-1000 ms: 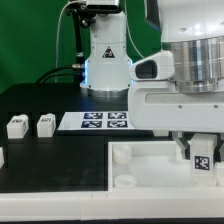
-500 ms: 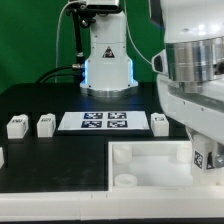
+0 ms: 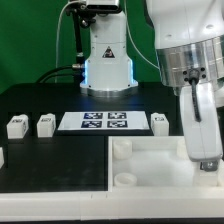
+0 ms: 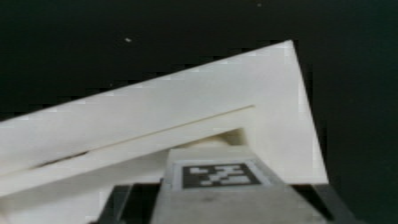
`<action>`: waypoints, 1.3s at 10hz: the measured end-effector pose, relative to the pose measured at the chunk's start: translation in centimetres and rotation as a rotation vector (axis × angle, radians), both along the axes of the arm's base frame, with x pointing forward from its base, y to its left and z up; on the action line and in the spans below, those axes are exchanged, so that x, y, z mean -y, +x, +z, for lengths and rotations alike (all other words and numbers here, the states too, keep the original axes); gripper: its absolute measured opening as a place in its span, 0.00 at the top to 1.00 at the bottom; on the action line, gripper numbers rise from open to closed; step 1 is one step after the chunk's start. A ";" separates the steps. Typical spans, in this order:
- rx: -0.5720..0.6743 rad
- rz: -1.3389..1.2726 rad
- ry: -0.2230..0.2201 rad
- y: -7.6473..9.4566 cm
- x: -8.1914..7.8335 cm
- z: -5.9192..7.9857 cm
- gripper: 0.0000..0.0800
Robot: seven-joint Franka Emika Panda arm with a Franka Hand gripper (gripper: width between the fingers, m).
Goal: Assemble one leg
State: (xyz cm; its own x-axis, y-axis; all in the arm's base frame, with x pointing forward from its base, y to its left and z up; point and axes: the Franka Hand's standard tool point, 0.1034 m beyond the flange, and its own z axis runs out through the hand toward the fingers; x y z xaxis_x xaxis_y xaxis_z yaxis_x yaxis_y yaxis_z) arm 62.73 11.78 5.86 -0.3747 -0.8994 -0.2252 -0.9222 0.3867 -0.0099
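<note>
My gripper hangs over the right part of the large white panel, fingers pointing down. In the wrist view the gripper is shut on a leg, a white block with its tag facing the camera, standing in the panel's corner. In the exterior view the held leg is mostly hidden by the fingers. Three more legs stand on the black table: two at the exterior view's left and one to the right of the marker board.
The marker board lies at the back middle. A round socket shows in the panel's near left corner. A white piece is cut off by the exterior view's left edge. The robot base stands behind.
The wrist has turned, so the held leg's tag no longer faces the exterior camera. The arm has shifted toward the exterior view's right, uncovering the leg beside the marker board.
</note>
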 end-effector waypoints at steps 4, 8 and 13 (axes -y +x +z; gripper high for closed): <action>-0.008 -0.026 -0.017 -0.2 0.1 -0.1 0.53; -0.003 0.018 -0.020 -1.2 0.2 0.5 0.20; 0.002 0.040 0.005 -1.7 -0.8 3.5 0.19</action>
State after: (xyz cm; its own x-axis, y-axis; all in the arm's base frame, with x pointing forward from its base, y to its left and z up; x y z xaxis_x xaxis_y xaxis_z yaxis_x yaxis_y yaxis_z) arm 61.00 12.61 9.40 -0.3379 -0.9126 -0.2301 -0.9369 0.3495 -0.0103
